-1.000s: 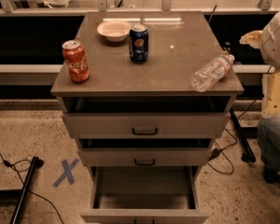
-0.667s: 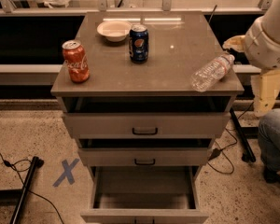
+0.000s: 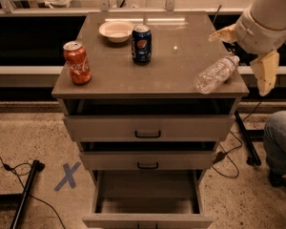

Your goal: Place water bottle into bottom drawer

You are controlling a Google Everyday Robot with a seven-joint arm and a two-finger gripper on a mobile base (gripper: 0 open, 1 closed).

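- The water bottle (image 3: 215, 74) lies on its side on the table (image 3: 181, 56), near the front right corner.
- Its cap end points to the back right, toward the gripper.
- The gripper (image 3: 239, 64) hangs just past the right edge of the table, very close to the cap end of the bottle.
- Its two pale fingers (image 3: 266, 73) are spread wide apart, and they hold nothing.
- The bottom drawer (image 3: 148, 219) is pulled out far, and I can see its plain grey floor.
- The two drawers above it stick out only a little.
- A red can (image 3: 77, 62) stands near the left edge of the table.
- A blue can (image 3: 141, 44) stands near the middle, just beside a small white bowl (image 3: 116, 30) at the back.
- A blue X (image 3: 67, 176) is stuck on the floor to the left.
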